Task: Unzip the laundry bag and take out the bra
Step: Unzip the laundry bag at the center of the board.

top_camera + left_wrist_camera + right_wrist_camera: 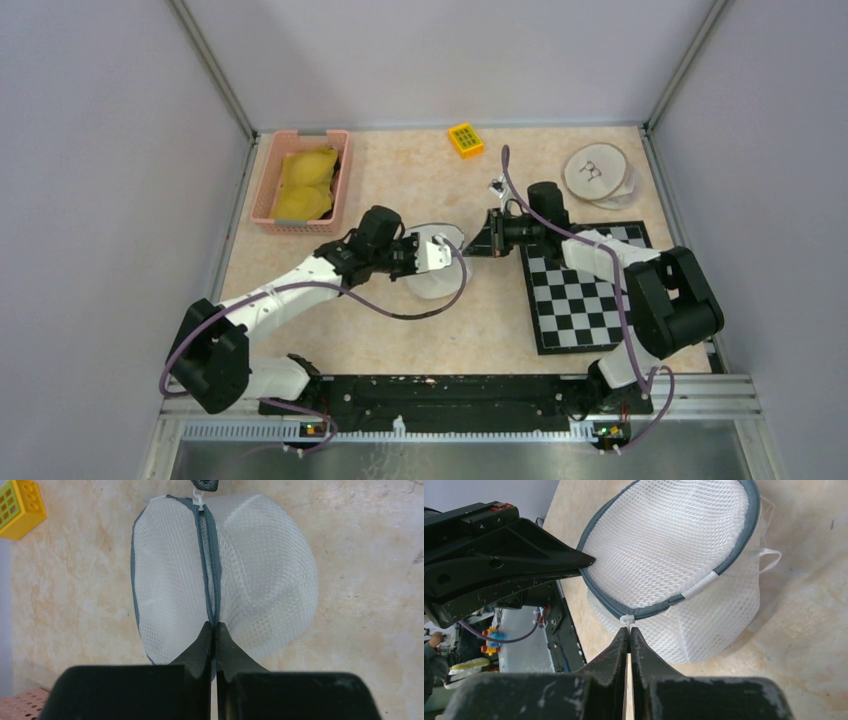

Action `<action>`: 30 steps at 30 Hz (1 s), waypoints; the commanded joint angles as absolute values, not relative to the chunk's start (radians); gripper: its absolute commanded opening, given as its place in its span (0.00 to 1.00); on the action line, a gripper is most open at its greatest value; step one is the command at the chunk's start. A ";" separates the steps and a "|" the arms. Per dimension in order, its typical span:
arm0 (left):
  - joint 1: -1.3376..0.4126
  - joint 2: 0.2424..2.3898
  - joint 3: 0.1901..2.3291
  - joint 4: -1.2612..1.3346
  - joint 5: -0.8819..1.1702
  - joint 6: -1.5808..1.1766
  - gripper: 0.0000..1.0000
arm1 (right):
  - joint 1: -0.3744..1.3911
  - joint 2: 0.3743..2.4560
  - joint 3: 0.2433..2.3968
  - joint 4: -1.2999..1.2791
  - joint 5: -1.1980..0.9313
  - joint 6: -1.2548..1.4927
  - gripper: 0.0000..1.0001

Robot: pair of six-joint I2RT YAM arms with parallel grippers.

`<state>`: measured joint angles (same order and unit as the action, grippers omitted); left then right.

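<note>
The white mesh laundry bag (436, 280) lies mid-table, edged in grey, with its grey zipper (211, 565) closed along its length. My left gripper (214, 626) is shut on the zipper seam at the bag's near end. My right gripper (629, 629) is shut on the small white zipper pull (626, 619) at the opposite end. In the top view the two grippers (440, 252) (472, 246) face each other across the bag. The bra is hidden; nothing shows through the mesh.
A pink basket (262, 190) holding yellow padded pieces stands at the back left. Also on the table are a yellow toy brick (465, 139), round wooden discs (598, 172) at the back right, and a checkerboard (580, 295) under the right arm.
</note>
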<state>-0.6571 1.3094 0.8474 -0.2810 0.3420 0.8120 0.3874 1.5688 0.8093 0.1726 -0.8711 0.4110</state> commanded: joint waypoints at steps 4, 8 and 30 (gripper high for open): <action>-0.579 1.324 0.865 -0.275 0.262 0.798 0.01 | 0.363 1.567 0.894 0.202 -0.837 0.401 0.00; -0.577 1.309 0.941 -0.337 0.419 0.779 0.36 | 0.367 1.574 0.894 0.245 -0.880 0.464 0.00; -0.588 1.453 1.068 -0.393 0.480 0.726 0.03 | 0.383 1.556 0.899 0.216 -0.904 0.465 0.00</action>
<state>-0.5865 1.4708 1.0477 -0.3607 0.5175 0.7158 0.4046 1.5723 0.8532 0.2184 -0.8936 0.5064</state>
